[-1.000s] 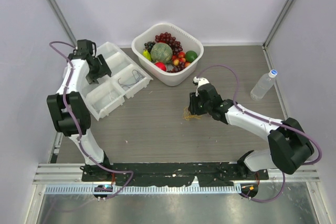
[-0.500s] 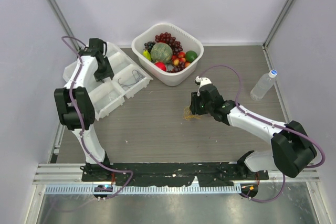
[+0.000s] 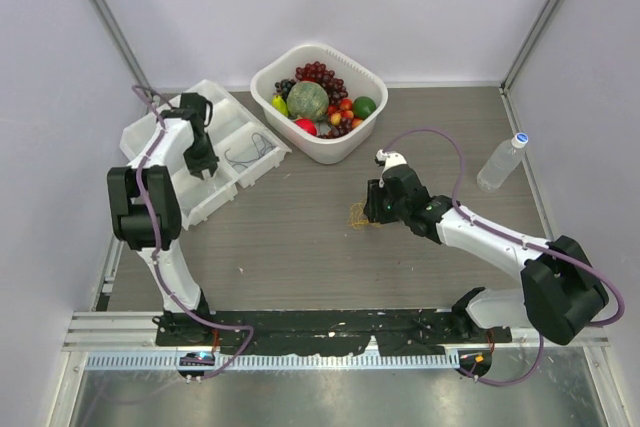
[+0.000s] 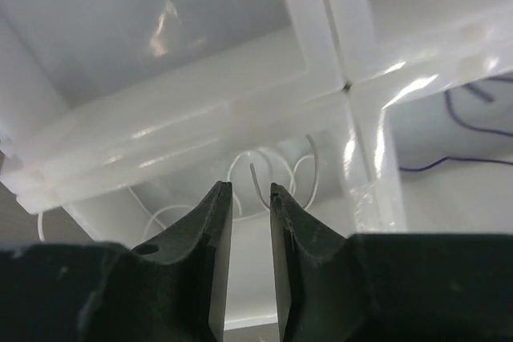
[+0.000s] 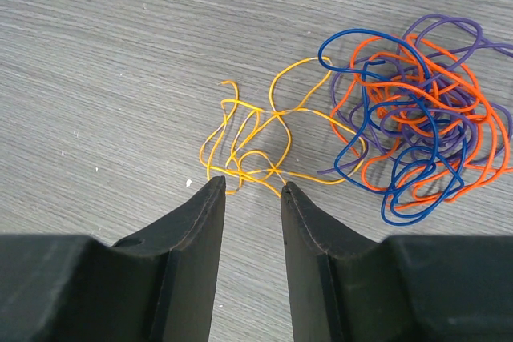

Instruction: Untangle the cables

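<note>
Grey wood-grain counter between pale walls carries the cables. Left claw stands narrowly parted over a white tray; right claw gapes empty above the cables.

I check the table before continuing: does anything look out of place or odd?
Only the tangle of blue, orange and purple wires on the table, its edge crossing the yellow wire. Nothing looks spilled or damaged.
</note>
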Robot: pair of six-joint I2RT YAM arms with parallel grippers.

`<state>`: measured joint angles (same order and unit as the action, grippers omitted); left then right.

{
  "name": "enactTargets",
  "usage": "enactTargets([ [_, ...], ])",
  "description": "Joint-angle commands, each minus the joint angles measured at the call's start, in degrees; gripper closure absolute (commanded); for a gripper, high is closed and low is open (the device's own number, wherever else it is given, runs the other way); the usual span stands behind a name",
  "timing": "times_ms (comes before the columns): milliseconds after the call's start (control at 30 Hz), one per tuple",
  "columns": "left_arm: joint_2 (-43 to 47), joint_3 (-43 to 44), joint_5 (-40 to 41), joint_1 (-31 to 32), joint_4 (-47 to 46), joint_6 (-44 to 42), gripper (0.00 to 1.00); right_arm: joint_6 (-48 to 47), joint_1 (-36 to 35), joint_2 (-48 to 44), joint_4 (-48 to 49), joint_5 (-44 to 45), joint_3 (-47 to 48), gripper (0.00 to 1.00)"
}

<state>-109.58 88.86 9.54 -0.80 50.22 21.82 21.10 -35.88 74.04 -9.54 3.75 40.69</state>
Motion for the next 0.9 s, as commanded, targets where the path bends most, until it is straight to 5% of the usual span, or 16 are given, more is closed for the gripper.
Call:
enactTargets([
  [0, 7.7, -5.79, 0.83, 2.38, -0.64, -0.73, 0.7, 1.22, 0.19, 0.05, 1.63, -0.85, 1.06, 0.6],
  [233, 22.38, -14.58, -4.08, 3.96, -5.83, 1.9, 0.29, 4.63, 2.12, 0.13, -0.04, 3.9, 1.4, 0.59],
  [533, 25.74, -17.31, -15.84, 17.57, -12.85, 3.58, 0.27, 6.49, 10.91, 2.77, -1.79, 1.35, 4.4, 0.54],
  [633, 21.26, -14.95, -23.49, 23.28, -14.44, 1.48, 0.25, 5.97, 14.51, 5.14, -4.07, 1.61, 5.63, 0.53],
  [867, 11.42, -8.71, -26.94, 36.47, -16.46, -4.42, 0.23, 0.7, 14.17, 12.61, -5.32, -0.67, 8.89, 0.54],
])
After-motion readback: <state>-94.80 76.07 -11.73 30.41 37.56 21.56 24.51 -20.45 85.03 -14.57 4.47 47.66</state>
